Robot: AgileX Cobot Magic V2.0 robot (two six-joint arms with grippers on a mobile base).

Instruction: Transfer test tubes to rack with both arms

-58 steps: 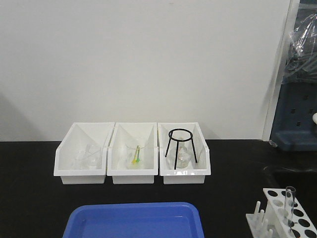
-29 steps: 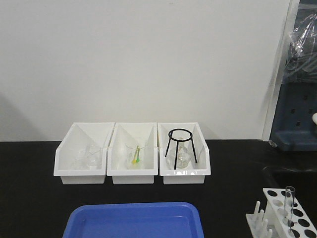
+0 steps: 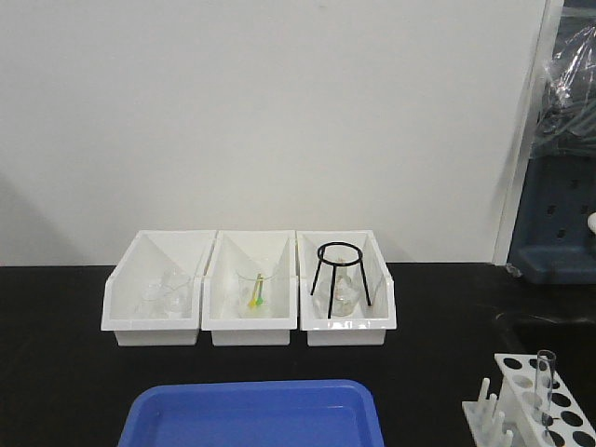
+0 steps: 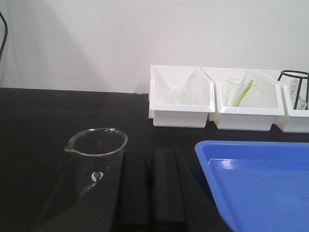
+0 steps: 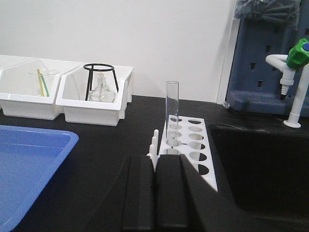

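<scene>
A white rack [image 5: 185, 145] stands on the black bench just beyond my right gripper [image 5: 155, 158], whose dark fingers are pressed together, shut, with nothing between them. One clear test tube [image 5: 172, 108] stands upright in a hole on the rack's peg side. In the front view the rack [image 3: 501, 365] and its tube [image 3: 545, 382] sit at the bottom right, and neither arm shows there. My left gripper [image 4: 150, 151] is low over the bench between a glass beaker and the blue tray, shut and holding nothing.
A blue tray [image 3: 251, 414] lies at the front middle. Three white bins [image 3: 247, 326] line the back wall, the right one holding a black tripod ring [image 3: 338, 275] over a flask. A beaker [image 4: 95, 154] stands left of my left gripper. A sink [image 5: 260, 164] drops off right of the rack.
</scene>
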